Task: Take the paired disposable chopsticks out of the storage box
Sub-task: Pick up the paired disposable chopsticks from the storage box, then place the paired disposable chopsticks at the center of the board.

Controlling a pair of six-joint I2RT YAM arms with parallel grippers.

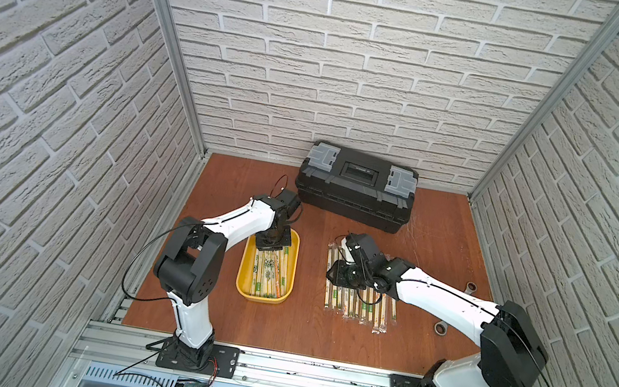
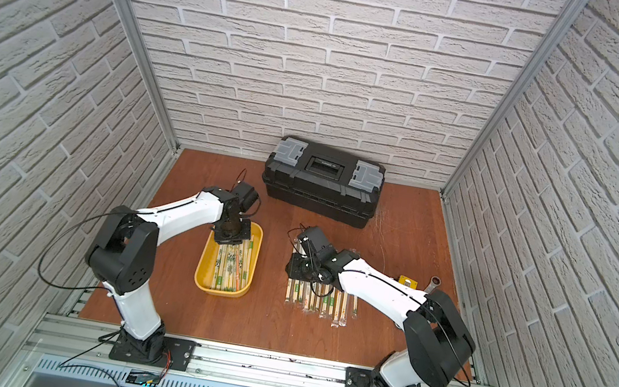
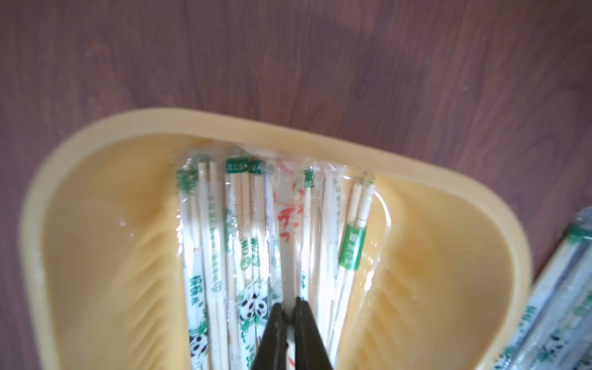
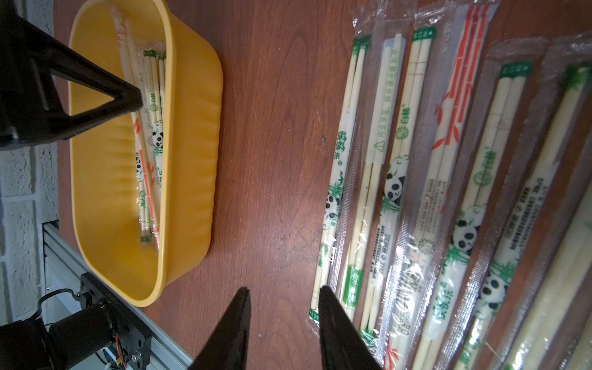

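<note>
The left gripper stands inside the storage box. Its two black fingers are pinched almost together on the red-printed pair, whose sleeve runs from between the tips toward the box's short wall. The other paired disposable chopsticks in the box lie packed on either side of it, with green and panda prints, all parallel along the box's length. In both top views the yellow box sits left of centre on the wooden table. The left arm's wrist covers its far end, so the grip itself cannot be seen from there.

The right gripper hovers with its jaws partway apart and nothing between them. One finger overlaps the end of the outermost sleeve in the row of chopstick pairs laid out on the table; whether it touches, I cannot tell. In a top view that row lies just right of centre, well apart from the box. The right arm crosses over its middle and hides the gripper's tips.

The left wrist view is slightly blurred, but its larger prints can be made out. The held sleeve's near end is cut off behind the fingers. A black toolbox stands, lid down, against the back wall.
</note>
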